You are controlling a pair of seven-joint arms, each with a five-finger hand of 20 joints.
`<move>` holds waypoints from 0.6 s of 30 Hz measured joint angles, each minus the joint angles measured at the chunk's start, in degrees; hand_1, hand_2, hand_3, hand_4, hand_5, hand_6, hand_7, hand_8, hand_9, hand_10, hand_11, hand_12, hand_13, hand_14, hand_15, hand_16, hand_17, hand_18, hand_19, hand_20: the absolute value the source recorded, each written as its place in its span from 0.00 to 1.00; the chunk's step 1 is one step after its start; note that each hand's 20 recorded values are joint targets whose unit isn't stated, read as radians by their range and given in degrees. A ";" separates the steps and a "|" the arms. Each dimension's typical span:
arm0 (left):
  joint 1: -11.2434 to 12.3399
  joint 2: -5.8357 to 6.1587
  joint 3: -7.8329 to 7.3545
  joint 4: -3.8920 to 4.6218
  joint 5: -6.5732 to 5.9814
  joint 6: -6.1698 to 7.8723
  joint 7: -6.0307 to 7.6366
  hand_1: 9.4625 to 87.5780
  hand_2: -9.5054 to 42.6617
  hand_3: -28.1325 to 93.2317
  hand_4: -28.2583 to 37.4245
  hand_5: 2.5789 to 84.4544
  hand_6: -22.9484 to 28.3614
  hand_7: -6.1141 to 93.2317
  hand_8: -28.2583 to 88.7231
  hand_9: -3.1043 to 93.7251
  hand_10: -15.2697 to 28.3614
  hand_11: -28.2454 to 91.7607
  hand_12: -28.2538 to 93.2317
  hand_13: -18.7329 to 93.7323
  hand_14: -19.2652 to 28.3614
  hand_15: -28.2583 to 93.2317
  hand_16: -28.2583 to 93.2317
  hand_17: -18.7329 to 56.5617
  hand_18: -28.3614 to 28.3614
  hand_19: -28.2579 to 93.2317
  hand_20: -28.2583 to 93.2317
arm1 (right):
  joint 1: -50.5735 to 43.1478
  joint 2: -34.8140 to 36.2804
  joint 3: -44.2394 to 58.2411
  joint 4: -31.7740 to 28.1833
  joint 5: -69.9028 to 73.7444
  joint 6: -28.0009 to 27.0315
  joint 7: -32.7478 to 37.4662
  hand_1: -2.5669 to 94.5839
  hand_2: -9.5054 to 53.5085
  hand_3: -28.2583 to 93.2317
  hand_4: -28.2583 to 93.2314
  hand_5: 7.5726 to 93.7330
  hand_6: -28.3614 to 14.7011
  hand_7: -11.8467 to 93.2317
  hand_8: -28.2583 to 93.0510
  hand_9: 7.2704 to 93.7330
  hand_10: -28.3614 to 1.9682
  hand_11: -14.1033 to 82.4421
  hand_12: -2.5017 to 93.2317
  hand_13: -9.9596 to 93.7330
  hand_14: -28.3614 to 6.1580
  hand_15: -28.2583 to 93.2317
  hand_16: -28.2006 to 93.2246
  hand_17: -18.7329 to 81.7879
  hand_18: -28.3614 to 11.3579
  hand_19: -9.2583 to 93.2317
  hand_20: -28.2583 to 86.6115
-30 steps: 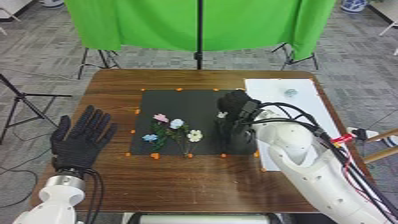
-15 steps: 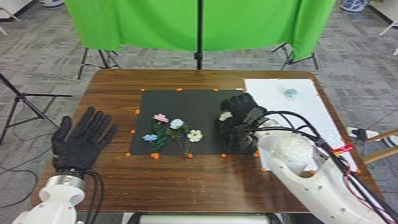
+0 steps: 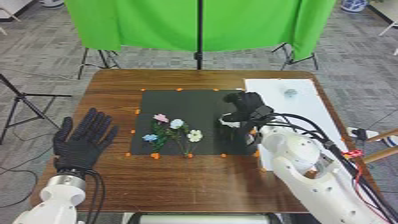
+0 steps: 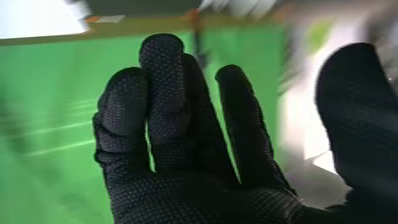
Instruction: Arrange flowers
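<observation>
The right hand (image 3: 246,106) is near a white flower (image 3: 228,123), its fingers straight, like the left hand's (image 3: 77,150).

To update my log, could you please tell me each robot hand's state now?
Left robot hand: open, fingers straight.
Right robot hand: open, thumb apart from the fingers.

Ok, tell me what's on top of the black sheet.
A pink flower, a blue flower, a pale flower and a cream flower lie there. A white flower shows beside the right hand, which hides part of the black sheet; whatever is beneath that hand can't be seen.
</observation>
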 measured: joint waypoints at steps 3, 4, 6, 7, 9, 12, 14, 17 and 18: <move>-0.18 0.00 0.29 0.09 -0.06 -0.07 -0.23 0.20 0.44 0.83 0.00 0.52 0.62 0.20 0.17 0.44 0.70 0.39 0.34 0.44 0.73 0.54 0.20 0.19 0.76 0.49 0.38 | 2.72 -0.93 -1.41 5.21 3.59 12.69 8.28 0.34 0.00 0.90 0.03 0.48 0.51 0.28 0.14 0.51 0.29 0.34 0.20 0.56 0.34 0.62 0.37 0.48 0.13 0.75 0.49; -0.26 0.00 0.38 0.12 -0.06 -0.09 -0.28 0.20 0.44 0.83 0.00 0.52 0.62 0.20 0.17 0.44 0.70 0.39 0.34 0.44 0.73 0.54 0.20 0.19 0.76 0.49 0.38 | 3.94 -1.51 -1.38 7.93 3.40 16.24 10.00 0.37 0.00 0.90 0.02 0.48 0.52 0.29 0.13 0.50 0.30 0.34 0.19 0.55 0.35 0.60 0.36 0.49 0.14 0.69 0.44; -0.36 0.00 0.51 0.14 -0.06 -0.17 -0.30 0.19 0.44 0.83 0.00 0.52 0.62 0.20 0.17 0.44 0.70 0.39 0.35 0.44 0.73 0.54 0.20 0.19 0.76 0.49 0.38 | 6.32 -2.91 0.25 13.80 2.14 20.27 11.23 0.40 0.00 0.90 0.01 0.49 0.53 0.30 0.13 0.50 0.30 0.34 0.19 0.54 0.34 0.57 0.35 0.50 0.11 0.64 0.41; -0.37 0.01 0.52 0.14 -0.05 -0.23 -0.29 0.20 0.44 0.83 0.00 0.52 0.62 0.20 0.17 0.44 0.70 0.39 0.35 0.44 0.73 0.54 0.20 0.19 0.76 0.49 0.38 | 7.15 -3.76 2.23 16.27 1.76 20.47 11.09 0.41 0.00 0.90 0.01 0.48 0.53 0.31 0.12 0.48 0.32 0.33 0.19 0.53 0.34 0.55 0.35 0.50 0.11 0.60 0.40; -0.37 0.10 0.52 0.14 -0.06 -0.29 -0.16 0.20 0.44 0.83 0.00 0.52 0.62 0.20 0.17 0.44 0.70 0.39 0.35 0.43 0.73 0.54 0.20 0.19 0.76 0.49 0.37 | 8.29 -5.47 7.48 19.80 2.07 19.35 10.67 0.42 0.00 0.91 0.00 0.45 0.56 0.32 0.11 0.43 0.36 0.30 0.18 0.48 0.34 0.50 0.35 0.49 0.12 0.54 0.39; -0.35 0.30 0.52 0.14 -0.32 -0.29 0.28 0.20 0.44 0.83 0.00 0.52 0.62 0.20 0.17 0.44 0.70 0.39 0.35 0.43 0.73 0.54 0.20 0.19 0.76 0.49 0.37 | 10.39 -6.54 12.83 22.66 3.59 13.65 10.56 0.42 0.00 0.91 0.00 0.40 0.60 0.32 0.11 0.37 0.40 0.28 0.17 0.44 0.34 0.46 0.35 0.47 0.11 0.50 0.40; -0.34 0.40 0.52 0.14 -0.53 -0.31 0.67 0.20 0.44 0.83 0.00 0.52 0.62 0.20 0.17 0.44 0.70 0.39 0.35 0.43 0.73 0.54 0.20 0.19 0.76 0.49 0.37 | 11.85 -6.52 14.53 23.49 3.53 7.18 9.78 0.43 0.00 0.91 0.00 0.39 0.61 0.31 0.11 0.36 0.41 0.27 0.16 0.43 0.34 0.45 0.35 0.47 0.11 0.49 0.40; -0.34 0.46 0.60 0.14 -0.72 -0.59 1.05 0.19 0.44 0.83 0.00 0.52 0.62 0.20 0.17 0.45 0.71 0.40 0.35 0.44 0.73 0.54 0.20 0.19 0.76 0.49 0.37 | 12.96 -6.76 17.17 23.57 0.94 -3.65 6.27 0.51 0.00 0.92 0.00 0.41 0.62 0.32 0.11 0.36 0.42 0.27 0.16 0.41 0.34 0.42 0.36 0.46 0.13 0.48 0.42; -0.34 0.48 0.68 0.15 -0.77 -0.69 1.14 0.19 0.44 0.83 0.00 0.52 0.62 0.20 0.17 0.47 0.71 0.41 0.35 0.44 0.73 0.55 0.20 0.19 0.76 0.49 0.37 | 13.10 -7.02 18.17 23.57 -0.49 -6.76 4.82 0.52 0.00 0.93 0.00 0.42 0.63 0.33 0.11 0.36 0.42 0.27 0.16 0.41 0.35 0.42 0.36 0.46 0.14 0.47 0.42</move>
